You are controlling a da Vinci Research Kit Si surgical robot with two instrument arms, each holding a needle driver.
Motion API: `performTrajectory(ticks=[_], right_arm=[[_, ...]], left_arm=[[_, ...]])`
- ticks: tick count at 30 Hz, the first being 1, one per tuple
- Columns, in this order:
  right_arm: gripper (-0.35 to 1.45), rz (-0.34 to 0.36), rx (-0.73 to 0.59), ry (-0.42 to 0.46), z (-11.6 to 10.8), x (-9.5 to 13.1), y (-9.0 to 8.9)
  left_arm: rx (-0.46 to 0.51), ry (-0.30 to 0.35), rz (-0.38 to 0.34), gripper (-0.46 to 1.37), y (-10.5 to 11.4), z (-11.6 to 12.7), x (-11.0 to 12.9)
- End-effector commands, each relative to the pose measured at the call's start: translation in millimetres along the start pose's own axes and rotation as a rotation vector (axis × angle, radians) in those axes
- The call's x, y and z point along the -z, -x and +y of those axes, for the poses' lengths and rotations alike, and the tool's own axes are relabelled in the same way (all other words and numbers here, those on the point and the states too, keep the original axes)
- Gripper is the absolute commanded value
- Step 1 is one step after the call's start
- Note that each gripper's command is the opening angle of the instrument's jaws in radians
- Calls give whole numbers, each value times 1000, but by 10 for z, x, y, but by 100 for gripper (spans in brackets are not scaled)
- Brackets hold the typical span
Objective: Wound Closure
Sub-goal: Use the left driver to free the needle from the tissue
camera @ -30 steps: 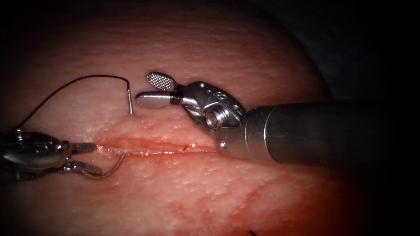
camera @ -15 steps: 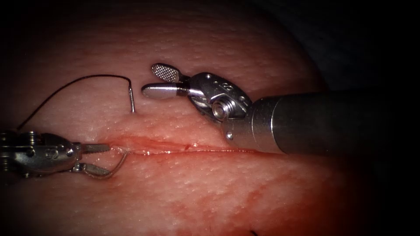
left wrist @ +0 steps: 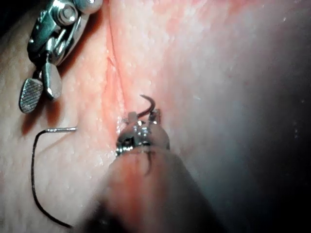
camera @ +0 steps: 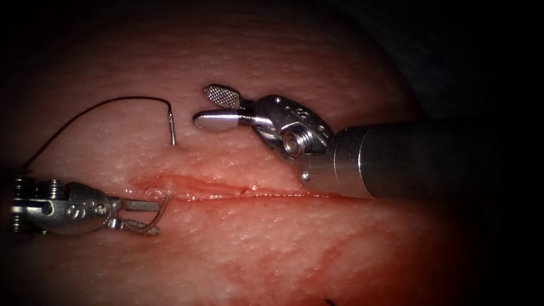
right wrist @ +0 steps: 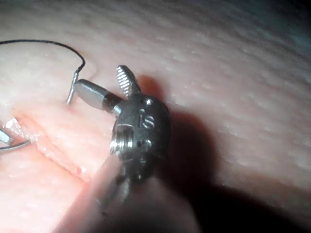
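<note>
The far right surroundings (camera: 487,51) are being left in darkness; light is being concentrated centrally.

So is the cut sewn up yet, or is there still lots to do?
Hardly any is done: the cut gapes along its whole length, with no stitches across it. In hand: the needle runs through the tissue at the cut's left end. The left tool is open around its emerging tip; its tail and the thread stick out above. The right tool is open, holding nothing.
</note>
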Motion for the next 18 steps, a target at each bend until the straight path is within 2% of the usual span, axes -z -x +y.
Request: performTrajectory(ticks=[1, 5, 10, 16, 18], right_arm=[[108, -2, 1, -9, 0, 0, 1], [107, -3, 3, -11, 1, 1, 3], [106, -4, 4, -13, 1, 1, 5], [106, -5, 5, -13, 0, 1, 7], [106, -5, 5, -14, 0, 1, 7]], left_arm=[[6, -4, 13, 26, -3, 1, 2], [10, -6, 46, 41, -13, 2, 3], [14, -12, 51, 52, -18, 5, -2], [16, -16, 56, 52, -21, 5, -6], [11, -17, 62, 42, -21, 4, -7]])
